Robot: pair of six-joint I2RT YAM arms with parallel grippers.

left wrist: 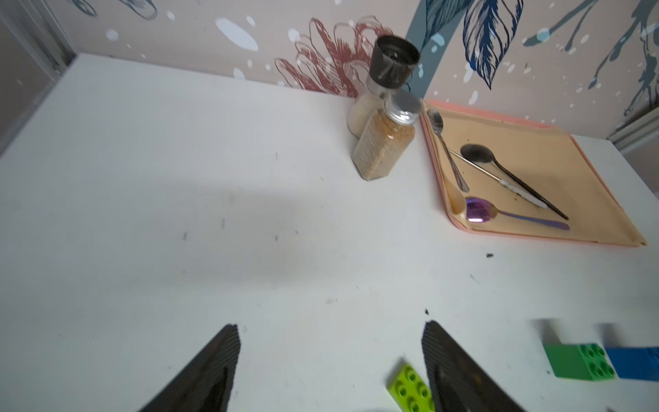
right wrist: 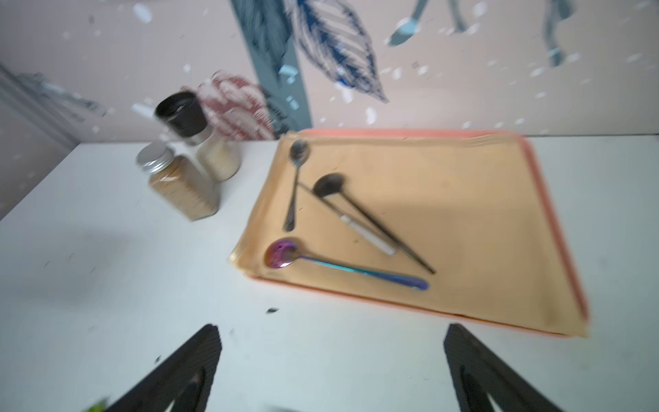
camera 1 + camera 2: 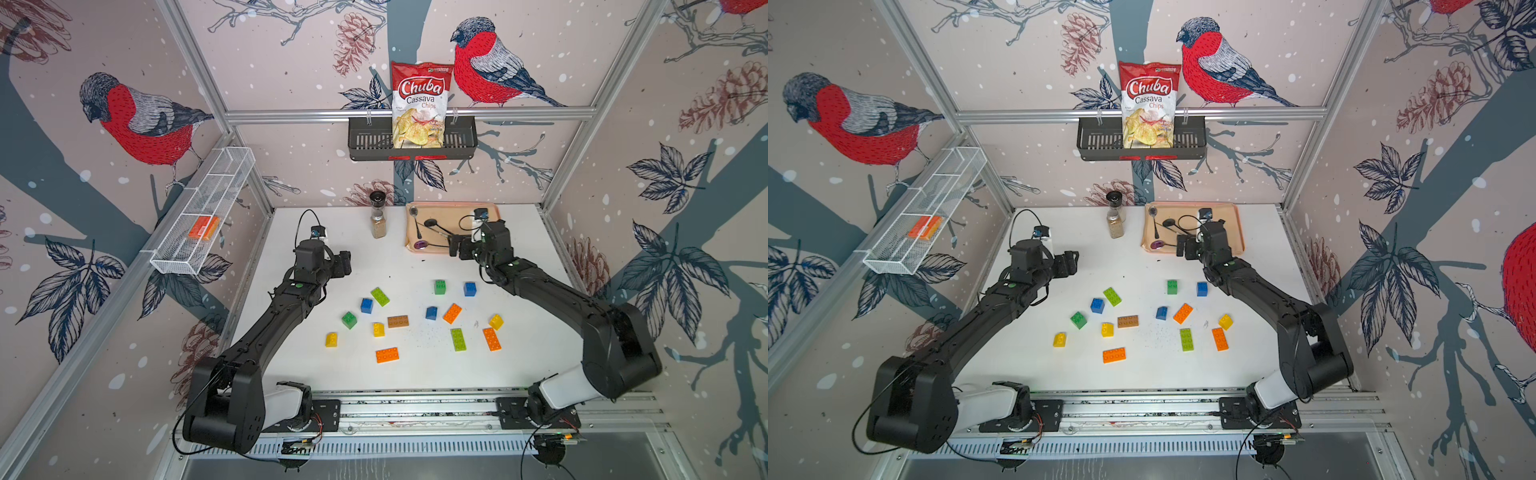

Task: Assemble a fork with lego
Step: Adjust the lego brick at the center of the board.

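**Left gripper** (image 1: 331, 328): released. Its 2 fingers stood apart with nothing held between them. In both top views it hung to the left of the tray (image 3: 440, 210), well apart from it.

**Right gripper** (image 2: 331, 330): released. Its fingers were spread wide and held nothing. It hung at the tray's near edge, near the middle of that edge.

**The lego** (image 3: 431, 312): 14 loose bricks lay on the table, all on the robot's side of the tray and well apart from it. None was joined to another and none touched a gripper.
- Count: 3 blue, 2 green, 3 yellow, 3 orange, 2 lime green, 1 brown.
- The brown brick (image 3: 398, 321) lay flat near the middle of the spread, just beside a yellow brick (image 3: 378, 329).
- In the left wrist view a lime green brick (image 1: 410, 388) showed just beside 1 finger, inside the gap.

**Other items:** The tray held 3 spoons (image 2: 281, 254) and 1 thin utensil. A spice jar (image 3: 378, 226) and a grinder (image 3: 377, 199) stood upright just left of the tray.
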